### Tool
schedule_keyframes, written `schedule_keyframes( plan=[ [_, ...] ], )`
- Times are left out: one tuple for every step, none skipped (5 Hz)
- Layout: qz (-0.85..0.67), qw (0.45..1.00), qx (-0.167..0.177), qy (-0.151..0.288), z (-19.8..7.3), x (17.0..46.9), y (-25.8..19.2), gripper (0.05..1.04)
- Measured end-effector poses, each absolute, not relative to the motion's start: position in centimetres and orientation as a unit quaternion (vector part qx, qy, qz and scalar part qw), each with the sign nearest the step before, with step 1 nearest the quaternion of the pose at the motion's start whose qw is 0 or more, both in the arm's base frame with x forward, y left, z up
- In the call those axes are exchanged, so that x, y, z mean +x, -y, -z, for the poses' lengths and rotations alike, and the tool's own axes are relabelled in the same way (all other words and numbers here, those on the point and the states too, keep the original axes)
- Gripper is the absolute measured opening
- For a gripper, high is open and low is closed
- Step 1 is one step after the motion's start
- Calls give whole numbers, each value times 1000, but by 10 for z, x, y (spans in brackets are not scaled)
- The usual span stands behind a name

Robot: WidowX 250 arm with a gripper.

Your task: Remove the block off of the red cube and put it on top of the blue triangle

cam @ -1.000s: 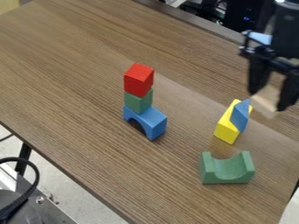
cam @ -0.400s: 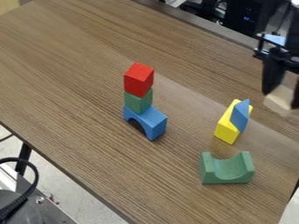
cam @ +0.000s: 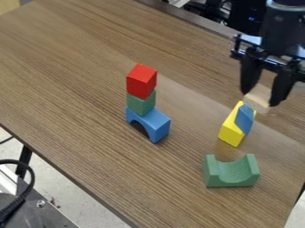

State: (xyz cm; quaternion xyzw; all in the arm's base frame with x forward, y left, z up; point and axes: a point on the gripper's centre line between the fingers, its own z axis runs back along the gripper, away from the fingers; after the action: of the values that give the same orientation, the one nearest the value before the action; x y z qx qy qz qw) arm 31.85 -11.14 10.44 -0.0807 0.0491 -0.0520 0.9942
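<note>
At the upper right the black gripper (cam: 258,97) is shut on a pale wooden block (cam: 258,98), held between its two fingers. The block hangs just above the blue triangle (cam: 245,119) and overlaps its tip in the view; whether they touch, I cannot tell. That triangle leans against or rests on a yellow block (cam: 231,132). Left of centre, the red cube (cam: 142,81) tops a stack, its upper face bare. Beneath it are a green cube (cam: 141,104) and a blue arch (cam: 152,124).
A green block with a curved hollow (cam: 231,173) stands in front of the yellow block, toward the lower right. The wooden table (cam: 77,89) has its near edge running diagonally at lower left, with a cable and metal equipment beyond it.
The gripper first moved right, then came back left with the pale block, which now overlaps the top of the blue triangle. The stack and the other blocks stayed put.
</note>
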Motion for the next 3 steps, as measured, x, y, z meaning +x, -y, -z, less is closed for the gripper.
schedule_keyframes(
  plan=[
    [49, 995, -75, -54, -104, 318, 108, 543],
    [45, 994, -72, -61, -101, 317, 108, 543],
    [48, 994, -70, -68, -96, 316, 112, 542]
  ],
)
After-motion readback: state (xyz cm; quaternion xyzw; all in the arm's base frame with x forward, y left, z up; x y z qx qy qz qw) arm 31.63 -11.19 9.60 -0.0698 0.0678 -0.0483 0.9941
